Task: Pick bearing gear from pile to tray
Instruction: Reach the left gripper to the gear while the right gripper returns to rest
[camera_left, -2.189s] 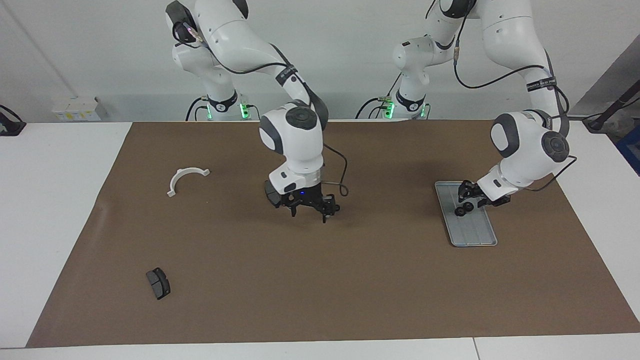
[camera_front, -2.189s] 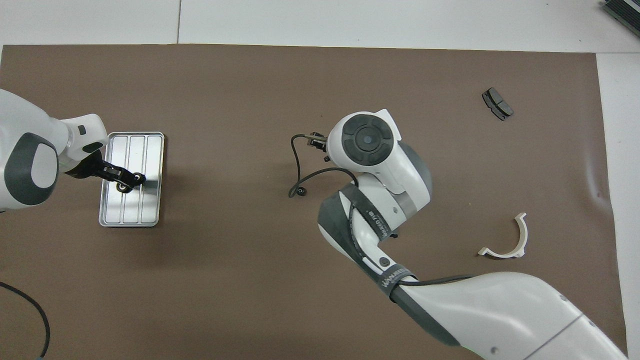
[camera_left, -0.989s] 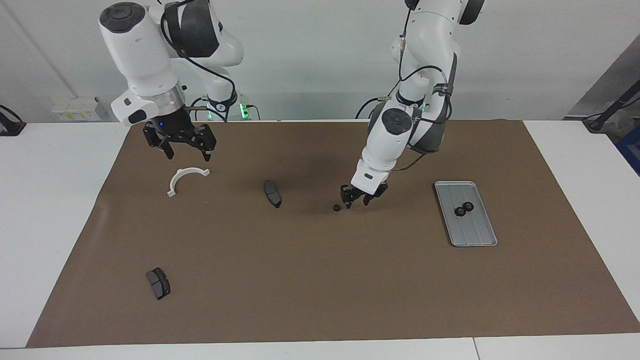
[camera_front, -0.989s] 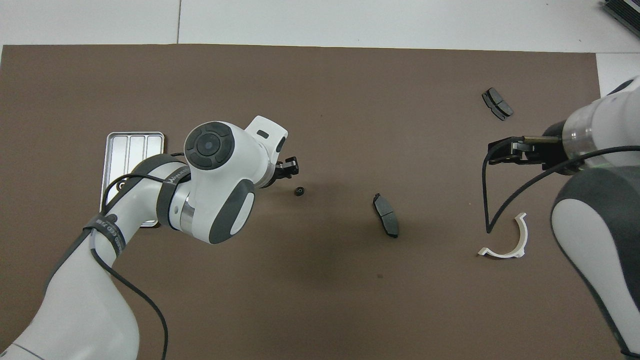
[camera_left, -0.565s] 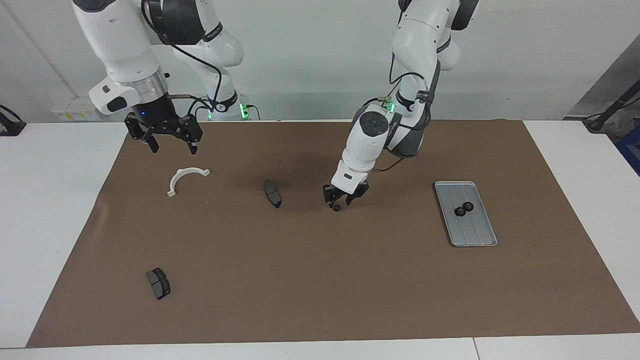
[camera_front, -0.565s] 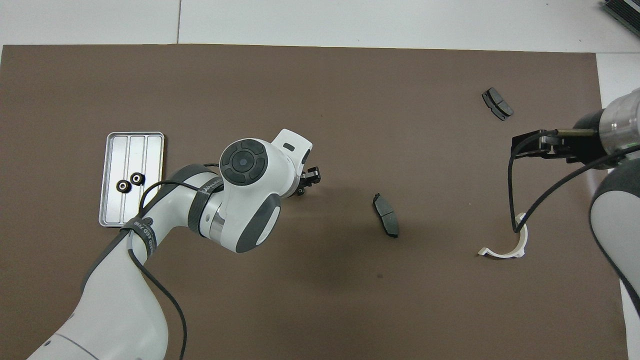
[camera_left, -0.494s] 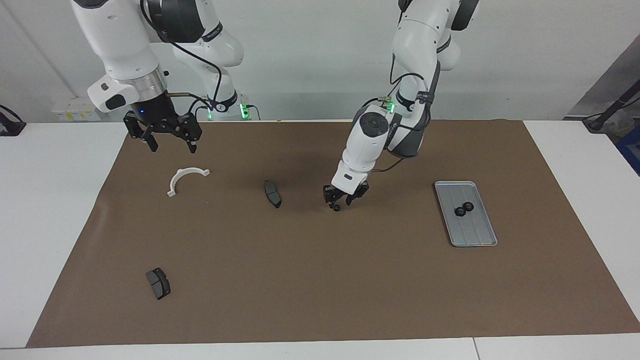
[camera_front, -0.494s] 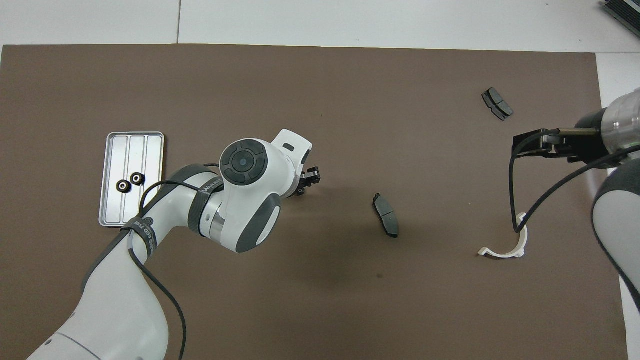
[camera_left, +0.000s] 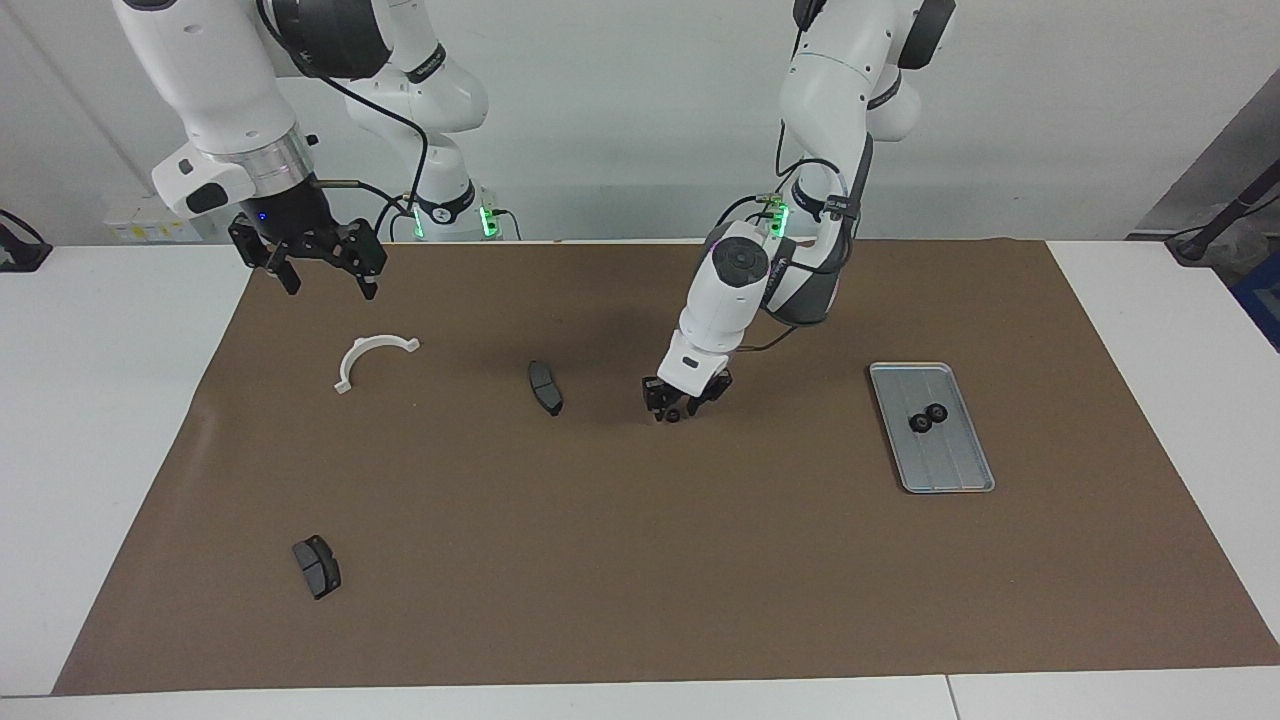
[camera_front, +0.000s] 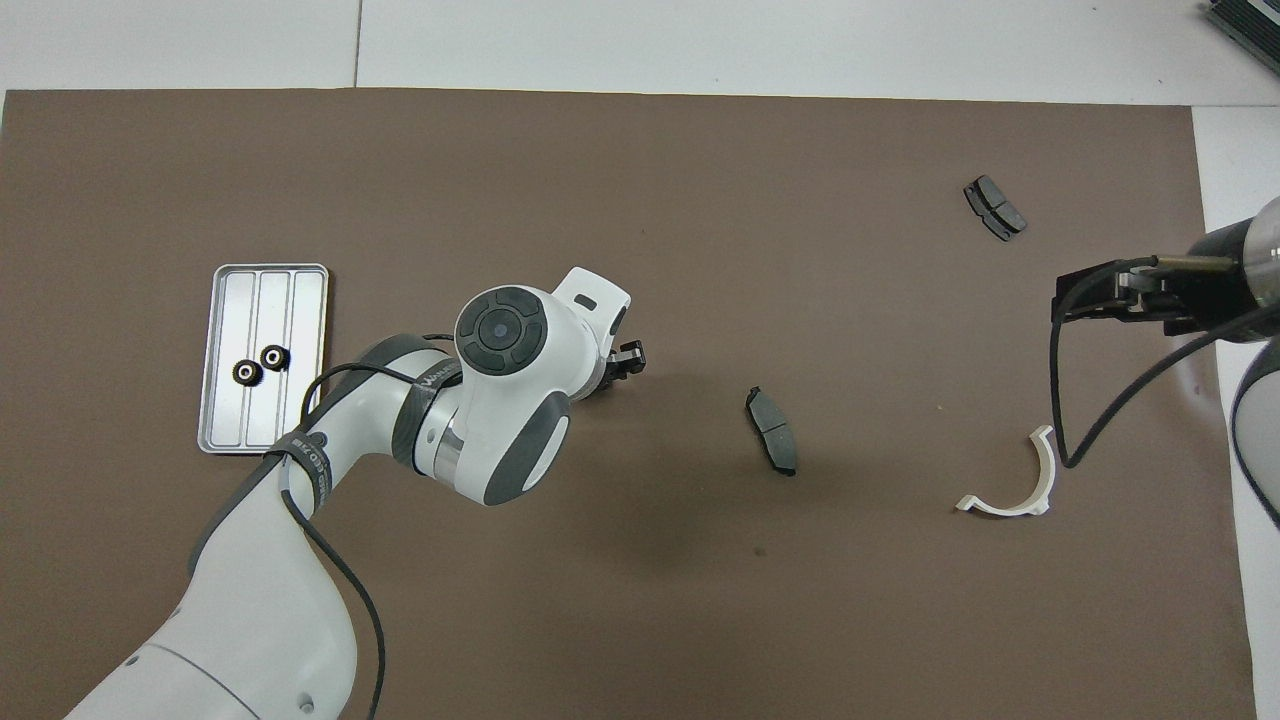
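We see the left gripper down at the middle of the brown mat, its fingers set around a small black gear, though whether they pinch it we cannot tell; from overhead the arm hides that gear. The right gripper hangs spread over the mat's corner by the white arc bracket. Two gears lie in the tray near the left arm's edge.

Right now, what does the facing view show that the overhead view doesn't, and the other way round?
Only the facing view shows the small gear between the left gripper fingertips, low at the mat, and the right gripper open in the air. Only the overhead view shows the tray's lengthwise grooves clearly. Both show two gears in the tray, two brake pads and the white bracket.
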